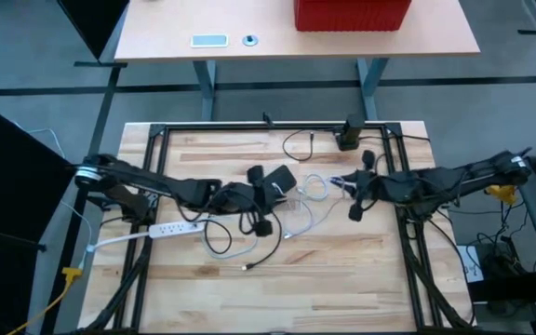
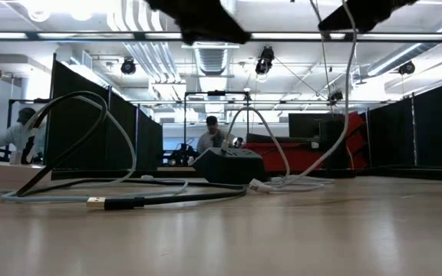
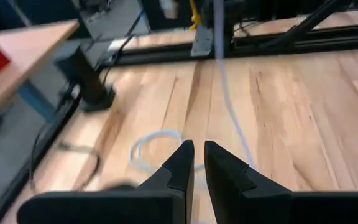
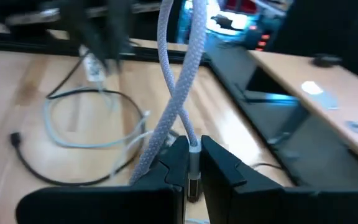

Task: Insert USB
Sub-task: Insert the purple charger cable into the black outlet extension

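My right gripper (image 4: 193,163) (image 1: 350,184) hangs above the table's right half, shut on the plug end of a light grey braided USB cable (image 4: 179,81). The cable rises from the fingers, crosses itself and drops to loose coils (image 1: 310,191) on the wood; in the low view it hangs down (image 2: 350,84) to the table. My left gripper (image 3: 198,163) (image 1: 254,195) is raised over the table's middle, shut with nothing between its fingers. A black box (image 2: 229,165) (image 1: 282,177) rests flat on the table. A black cable's USB plug (image 2: 98,202) lies on the wood near the front. My right gripper pinches the grey cable's plug (image 4: 193,168) between its two fingers, just below where the braided cord begins. The plug lies along the fingers, with the cord running out past their tips. The held end is lifted clear of the table, and the cord hangs slack.
A white power strip (image 1: 170,228) lies at the left, with black cable loops (image 1: 240,237) beside it. A black post (image 1: 347,135) (image 3: 86,78) stands at the far edge. A dark metal frame (image 1: 408,233) borders the table. Bare wood lies along the near edge (image 1: 324,288).
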Action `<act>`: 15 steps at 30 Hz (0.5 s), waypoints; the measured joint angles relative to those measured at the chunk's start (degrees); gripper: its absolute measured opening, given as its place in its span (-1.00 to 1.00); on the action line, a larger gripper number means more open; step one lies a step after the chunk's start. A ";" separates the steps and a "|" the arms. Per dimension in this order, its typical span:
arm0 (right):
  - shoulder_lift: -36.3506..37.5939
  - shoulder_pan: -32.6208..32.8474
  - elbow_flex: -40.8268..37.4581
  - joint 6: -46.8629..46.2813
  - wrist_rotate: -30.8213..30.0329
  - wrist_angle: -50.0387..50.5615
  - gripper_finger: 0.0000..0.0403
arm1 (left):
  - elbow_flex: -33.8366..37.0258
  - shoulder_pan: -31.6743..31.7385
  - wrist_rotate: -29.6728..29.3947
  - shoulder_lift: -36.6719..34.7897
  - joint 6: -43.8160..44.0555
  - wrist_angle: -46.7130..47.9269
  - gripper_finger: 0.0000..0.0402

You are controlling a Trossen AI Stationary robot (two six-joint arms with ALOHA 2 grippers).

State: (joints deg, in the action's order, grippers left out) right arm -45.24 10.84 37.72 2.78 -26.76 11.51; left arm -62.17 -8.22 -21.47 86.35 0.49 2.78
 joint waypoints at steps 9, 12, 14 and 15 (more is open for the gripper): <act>-8.52 -12.69 -11.83 0.93 20.60 -26.02 -0.93 | 13.44 9.57 3.30 -7.62 3.06 0.12 -0.88; -13.46 -15.67 -14.30 2.03 24.35 -34.57 -0.93 | 14.69 15.85 11.54 -7.38 2.98 0.92 -0.88; -17.18 -17.01 -14.92 2.85 25.46 -38.87 -0.93 | 14.75 19.43 12.96 -6.84 1.55 1.80 -0.88; -19.07 -17.46 -15.08 2.89 25.94 -40.93 -0.93 | 14.75 21.01 13.00 -6.53 0.27 2.51 -0.88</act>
State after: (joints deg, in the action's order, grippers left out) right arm -64.31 -6.62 22.64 5.67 -0.81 -29.42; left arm -47.42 12.79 -8.47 79.82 0.75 5.29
